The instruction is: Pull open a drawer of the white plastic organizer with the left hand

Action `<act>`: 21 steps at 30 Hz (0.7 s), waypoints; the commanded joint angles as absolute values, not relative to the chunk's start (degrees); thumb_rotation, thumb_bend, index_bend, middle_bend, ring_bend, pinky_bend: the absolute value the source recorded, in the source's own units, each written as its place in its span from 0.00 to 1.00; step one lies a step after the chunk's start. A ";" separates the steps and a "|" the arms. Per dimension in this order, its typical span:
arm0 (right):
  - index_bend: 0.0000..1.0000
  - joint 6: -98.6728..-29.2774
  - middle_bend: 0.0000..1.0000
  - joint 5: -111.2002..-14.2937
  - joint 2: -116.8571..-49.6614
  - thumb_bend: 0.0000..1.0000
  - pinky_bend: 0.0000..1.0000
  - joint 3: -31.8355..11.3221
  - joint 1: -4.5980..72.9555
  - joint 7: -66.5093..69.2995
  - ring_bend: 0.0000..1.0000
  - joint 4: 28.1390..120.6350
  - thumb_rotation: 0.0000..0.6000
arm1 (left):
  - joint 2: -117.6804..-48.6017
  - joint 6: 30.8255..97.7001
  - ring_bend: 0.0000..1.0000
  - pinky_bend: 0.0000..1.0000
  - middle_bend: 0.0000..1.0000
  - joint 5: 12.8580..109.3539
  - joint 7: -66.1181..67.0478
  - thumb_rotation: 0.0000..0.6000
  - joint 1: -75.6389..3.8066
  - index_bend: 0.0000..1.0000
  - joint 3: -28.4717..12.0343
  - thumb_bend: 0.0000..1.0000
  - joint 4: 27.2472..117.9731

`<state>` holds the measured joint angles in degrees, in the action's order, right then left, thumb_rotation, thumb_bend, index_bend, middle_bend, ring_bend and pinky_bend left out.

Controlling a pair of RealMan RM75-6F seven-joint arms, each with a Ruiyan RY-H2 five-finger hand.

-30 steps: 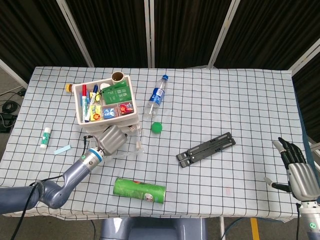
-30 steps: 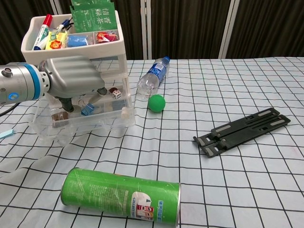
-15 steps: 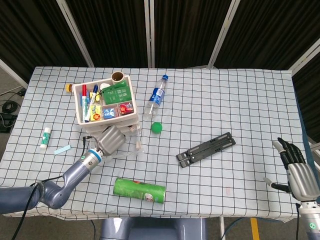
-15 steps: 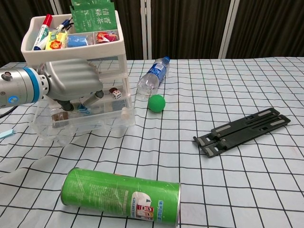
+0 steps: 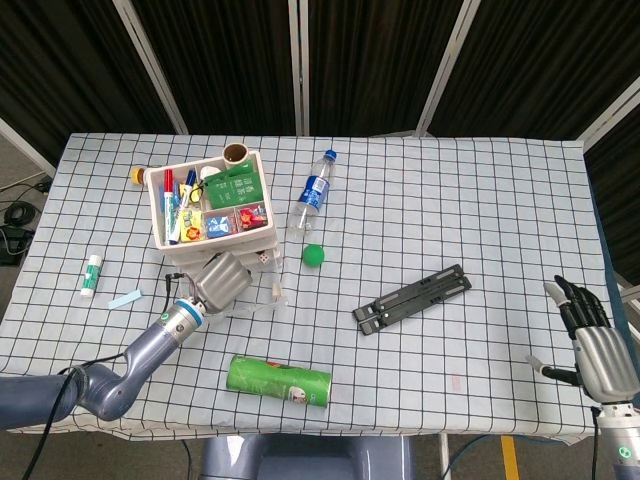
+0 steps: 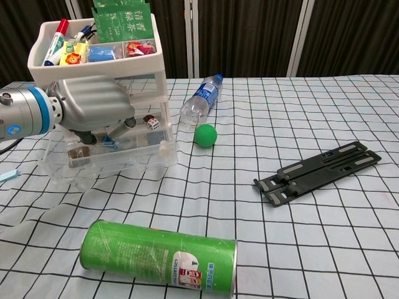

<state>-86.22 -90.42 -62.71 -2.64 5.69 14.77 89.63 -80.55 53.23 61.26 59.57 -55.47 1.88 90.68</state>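
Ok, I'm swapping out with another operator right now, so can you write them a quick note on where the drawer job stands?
Left hand: fingers curled down into the clear bottom drawer of the white organizer, closed on a small blue item in it.
Right hand: idle at the table's near right edge, fingers apart, holding nothing.
Done: the drawer is already pulled out toward the robot, well past the organizer's front.
Left: pull further if needed, then lift the left hand out.
Nearby: green ball, water bottle, green can.
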 commanded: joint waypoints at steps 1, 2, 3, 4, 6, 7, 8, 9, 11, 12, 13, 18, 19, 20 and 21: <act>0.00 -86.21 0.00 -90.47 -62.69 0.01 0.00 -2.62 5.69 14.82 0.00 89.65 1.00 | -79.94 54.12 0.98 0.88 1.00 61.70 59.54 1.00 -55.33 0.60 1.63 0.57 91.94; 0.00 -86.18 0.00 -90.49 -62.69 0.01 0.00 -2.59 5.70 14.81 0.00 89.65 1.00 | -79.68 54.42 0.98 0.88 1.00 61.89 59.59 1.00 -55.28 0.60 1.60 0.57 92.46; 0.00 -86.16 0.00 -90.51 -62.69 0.01 0.00 -2.57 5.70 14.80 0.00 89.67 1.00 | -79.39 54.73 0.98 0.88 1.00 62.13 59.69 1.00 -55.24 0.60 1.59 0.58 93.03; 0.00 -86.13 0.00 -90.59 -62.70 0.01 0.00 -2.53 5.72 14.77 0.00 89.70 1.00 | -78.92 55.19 0.98 0.88 1.00 62.42 59.84 1.00 -55.15 0.60 1.57 0.58 93.92; 0.00 -86.14 0.00 -90.71 -62.71 0.01 0.00 -2.47 5.73 14.67 0.00 89.72 1.00 | -78.21 55.96 0.98 0.88 1.00 62.84 60.08 1.00 -55.00 0.60 1.51 0.58 95.25; 0.00 -86.14 0.00 -90.77 -62.73 0.01 0.00 -2.44 5.73 14.59 0.00 89.72 1.00 | -77.81 56.41 0.98 0.88 1.00 63.05 60.18 1.00 -54.89 0.60 1.46 0.58 95.98; 0.00 -86.15 0.00 -90.84 -62.76 0.01 0.00 -2.40 5.72 14.51 0.00 89.74 1.00 | -77.32 57.00 0.98 0.88 1.00 63.34 60.22 1.00 -54.74 0.60 1.35 0.58 96.85; 0.00 -86.22 0.00 -90.97 -62.78 0.01 0.00 -2.35 5.71 14.40 0.00 89.80 1.00 | -76.52 57.85 0.98 0.88 1.00 63.83 60.25 1.00 -54.46 0.60 1.30 0.58 98.21; 0.00 -86.36 0.00 -91.14 -62.79 0.01 0.00 -2.30 5.67 14.32 0.00 89.90 1.00 | -75.21 59.31 0.98 0.88 1.00 64.87 60.14 1.00 -53.89 0.60 1.29 0.58 100.33; 0.00 -86.45 0.00 -91.24 -62.79 0.01 0.00 -2.28 5.65 14.29 0.00 89.95 1.00 | -74.60 60.10 0.98 0.88 1.00 65.45 59.87 1.00 -53.50 0.60 1.31 0.58 101.28; 0.00 -86.52 0.00 -91.34 -62.79 0.01 0.00 -2.25 5.63 14.24 0.00 89.98 1.00 | -74.03 60.83 0.98 0.88 1.00 65.96 59.57 1.00 -53.07 0.60 1.39 0.57 102.12; 0.00 -87.00 0.00 -91.86 -62.83 0.01 0.00 -2.09 5.47 13.78 0.00 90.17 1.00 | -70.07 66.30 0.98 0.88 1.00 71.32 56.54 1.00 -49.14 0.60 2.94 0.57 105.90; 0.00 -87.18 0.00 -91.97 -62.84 0.01 0.00 -2.06 5.40 13.62 0.00 90.23 1.00 | -69.34 67.61 0.98 0.88 1.00 72.98 54.98 1.00 -47.94 0.60 3.44 0.57 106.18; 0.00 -87.30 0.00 -92.06 -62.86 0.01 0.00 -2.04 5.36 13.49 0.00 90.30 1.00 | -68.88 68.65 0.98 0.88 1.00 74.17 53.62 1.00 -46.93 0.60 3.84 0.57 106.26; 0.00 -87.42 0.00 -92.20 -62.86 0.01 0.00 -1.98 5.31 13.36 0.00 90.38 1.00 | -68.50 69.67 0.98 0.88 1.00 75.41 52.12 1.00 -45.91 0.60 4.26 0.57 106.15</act>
<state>-87.36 -92.14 -62.85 -2.02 5.35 13.42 90.33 -70.16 66.97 72.42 55.25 -48.48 3.04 105.37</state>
